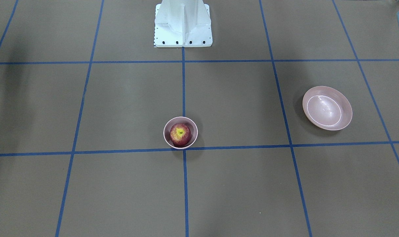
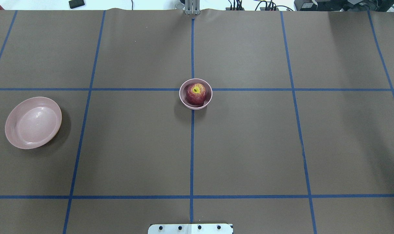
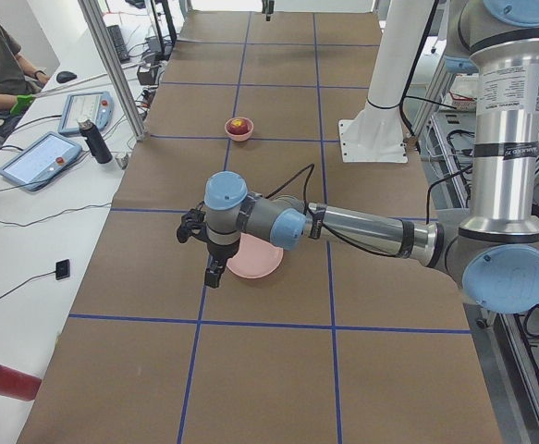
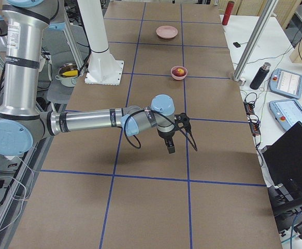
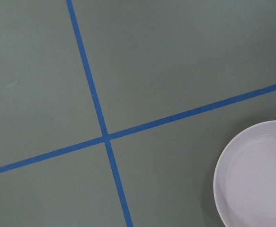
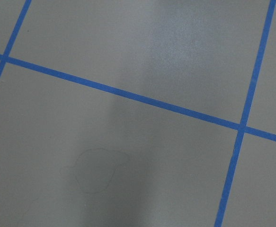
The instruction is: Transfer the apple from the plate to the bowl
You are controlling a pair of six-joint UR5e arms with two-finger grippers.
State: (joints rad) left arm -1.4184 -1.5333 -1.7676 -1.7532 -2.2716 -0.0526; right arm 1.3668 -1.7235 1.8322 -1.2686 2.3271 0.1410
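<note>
The dark red apple with a yellow-green top sits inside the small pink bowl at the table's middle; both also show in the overhead view, apple and bowl. The wide pink plate lies empty on the robot's left side and fills a corner of the left wrist view. My left gripper hangs over the table beside the plate, seen clearly only from the side. My right gripper hangs over bare table far from the bowl. I cannot tell whether either is open or shut.
The robot's white base stands at the table's near-robot edge. Blue tape lines divide the brown table into squares. A dark bottle, tablets and a laptop lie on the side bench beyond the table edge.
</note>
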